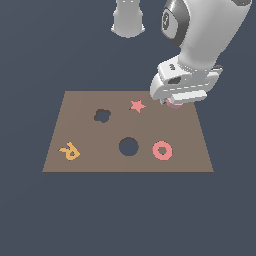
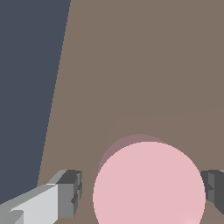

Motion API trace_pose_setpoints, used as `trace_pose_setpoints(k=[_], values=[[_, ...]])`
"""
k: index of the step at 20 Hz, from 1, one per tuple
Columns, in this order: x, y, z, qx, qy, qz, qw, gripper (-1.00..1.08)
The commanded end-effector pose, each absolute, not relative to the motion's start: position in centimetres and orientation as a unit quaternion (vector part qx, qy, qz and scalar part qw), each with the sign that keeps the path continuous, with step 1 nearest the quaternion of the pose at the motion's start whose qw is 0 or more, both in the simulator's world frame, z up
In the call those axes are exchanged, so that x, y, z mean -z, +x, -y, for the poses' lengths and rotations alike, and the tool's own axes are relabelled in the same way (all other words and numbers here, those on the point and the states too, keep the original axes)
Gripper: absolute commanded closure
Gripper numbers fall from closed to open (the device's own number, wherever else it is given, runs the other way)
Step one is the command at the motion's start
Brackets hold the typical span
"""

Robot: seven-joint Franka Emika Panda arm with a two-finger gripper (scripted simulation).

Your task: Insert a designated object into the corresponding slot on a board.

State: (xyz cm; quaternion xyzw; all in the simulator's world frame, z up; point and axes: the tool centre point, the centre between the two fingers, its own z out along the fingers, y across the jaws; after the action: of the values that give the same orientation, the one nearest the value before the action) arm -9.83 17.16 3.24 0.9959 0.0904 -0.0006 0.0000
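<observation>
Wrist view shows the puck (image 2: 148, 183) sitting between the hand's (image 2: 142, 192) parted fingers (image 2: 70, 192), gaps showing either side (not yet gripped), so the grasp comes next: close, lift, carry it to the round slot (image 1: 128, 146) on the board (image 1: 85, 135).

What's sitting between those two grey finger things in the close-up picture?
A pink puck sits between the gripper fingers in the wrist view, above the brown board. Small gaps show on both sides, so nothing is gripping it yet.
</observation>
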Motion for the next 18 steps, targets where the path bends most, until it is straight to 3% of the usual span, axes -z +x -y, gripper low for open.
trace_pose_setpoints(k=[1,2,18], values=[[-2.99,-9.81,-17.17,0.000,0.996,-0.090,0.000,-0.92],[-2.99,-9.81,-17.17,0.000,0.996,-0.090,0.000,1.08],[-3.10,-9.41,-17.19,0.000,0.997,-0.079,0.000,1.08]])
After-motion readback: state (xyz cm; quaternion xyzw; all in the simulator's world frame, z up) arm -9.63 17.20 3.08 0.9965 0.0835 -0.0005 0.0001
